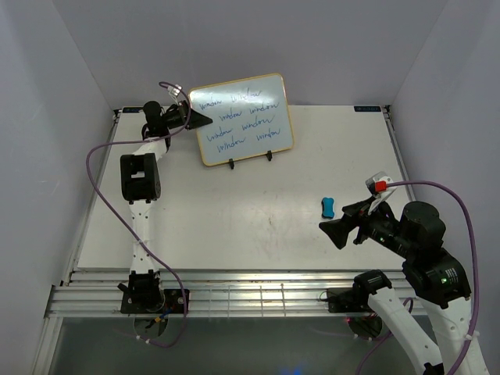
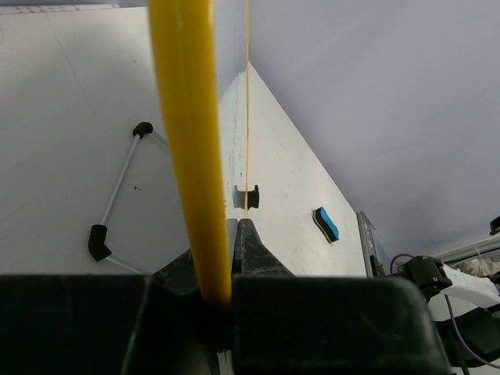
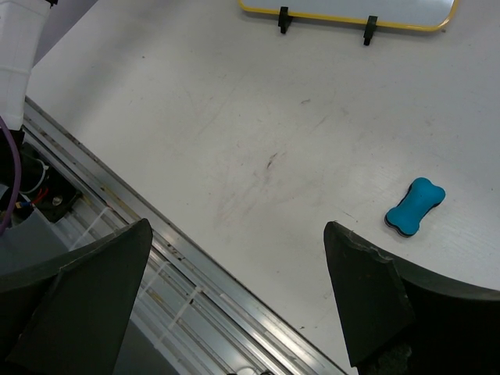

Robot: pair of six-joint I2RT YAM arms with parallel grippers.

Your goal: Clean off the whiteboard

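White walls box in a pale table (image 1: 234,223). From above, the whiteboard (image 1: 244,119) stands propped at the far side, covered in blue writing. My left claw (image 1: 206,119) pinches its left edge, and my right claw (image 1: 334,233) hovers wide open near a blue eraser (image 1: 328,207). Through my left wrist, the board's yellow frame runs between my clamped fingers (image 2: 254,250), with a wire stand (image 2: 117,183) beyond. Through my right wrist, both fingers spread apart above the table, the eraser lying just past them.

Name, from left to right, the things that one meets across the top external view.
Left arm's base → whiteboard → blue eraser → red tab on the right arm.
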